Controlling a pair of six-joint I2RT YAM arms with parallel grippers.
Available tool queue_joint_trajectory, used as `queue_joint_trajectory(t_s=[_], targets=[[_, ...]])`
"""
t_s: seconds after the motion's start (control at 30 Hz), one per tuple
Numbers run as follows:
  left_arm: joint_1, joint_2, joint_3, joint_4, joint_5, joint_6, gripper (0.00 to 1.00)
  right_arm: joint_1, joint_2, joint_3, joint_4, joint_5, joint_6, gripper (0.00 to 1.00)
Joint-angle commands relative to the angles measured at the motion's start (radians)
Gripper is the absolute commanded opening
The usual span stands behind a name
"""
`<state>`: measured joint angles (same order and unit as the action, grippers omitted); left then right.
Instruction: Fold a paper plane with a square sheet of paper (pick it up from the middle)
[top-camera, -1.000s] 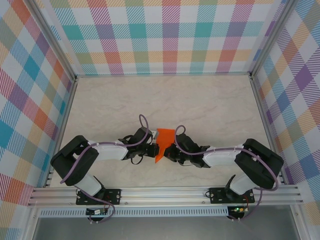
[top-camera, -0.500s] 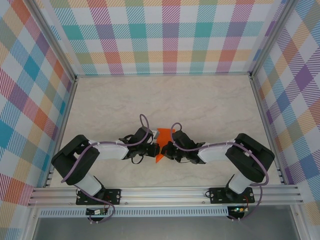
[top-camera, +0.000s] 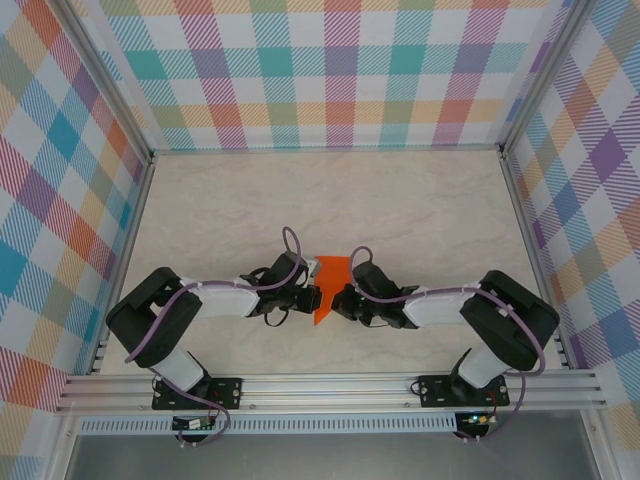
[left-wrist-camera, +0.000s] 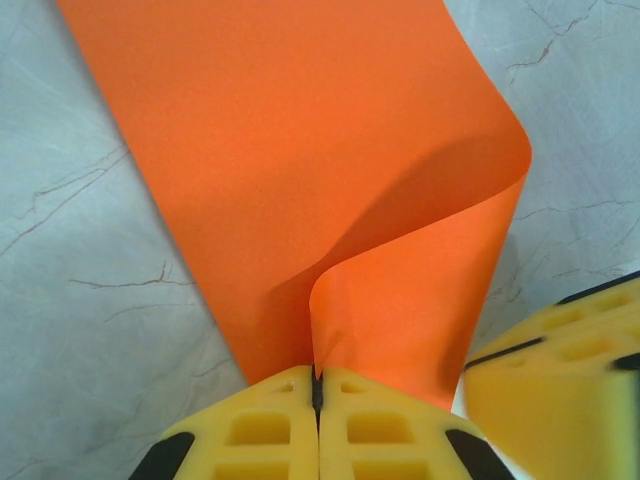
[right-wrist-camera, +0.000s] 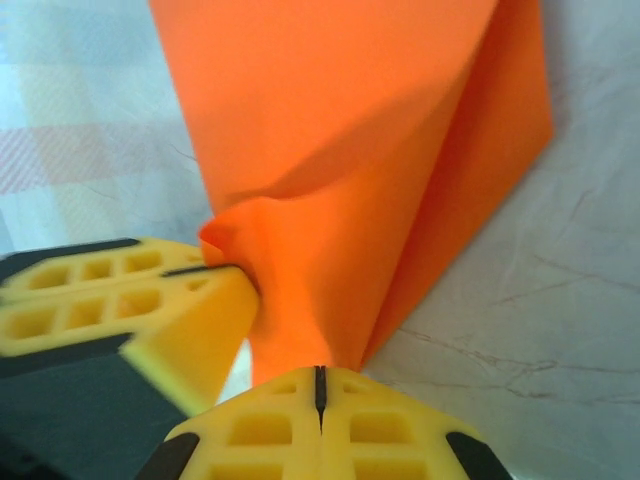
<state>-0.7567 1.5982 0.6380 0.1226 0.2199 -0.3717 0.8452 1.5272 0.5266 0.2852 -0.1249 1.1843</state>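
Left gripper and right gripper both clenched on the square sheet of paper.
The sheet curls between them; its far edge is cut off in the 2 wrist views.

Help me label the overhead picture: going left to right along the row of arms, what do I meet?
left arm → left tool → orange paper → right tool → right arm

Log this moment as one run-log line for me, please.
left gripper: shut on square sheet of paper | right gripper: shut on it | shape: curled between both
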Motion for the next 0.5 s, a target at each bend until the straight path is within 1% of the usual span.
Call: queue_joint_trajectory(t_s=[0.0, 0.17, 0.37, 0.47], targets=[[0.003, 0.058, -0.024, -0.145, -0.017, 0.024, 0.05, -0.049, -0.047, 0.011, -0.043, -0.014, -0.056, 0.0], [0.005, 0.064, -0.02, -0.148, -0.014, 0.023, 0.05, -0.098, -0.016, 0.017, 0.006, -0.07, -0.084, 0.0], [0.004, 0.066, -0.017, -0.155, -0.011, 0.024, 0.05, -0.11, 0.046, 0.041, 0.029, -0.101, -0.093, 0.0], [0.003, 0.064, -0.018, -0.155, -0.011, 0.021, 0.05, -0.11, 0.049, 0.047, 0.036, -0.11, -0.094, 0.0]])
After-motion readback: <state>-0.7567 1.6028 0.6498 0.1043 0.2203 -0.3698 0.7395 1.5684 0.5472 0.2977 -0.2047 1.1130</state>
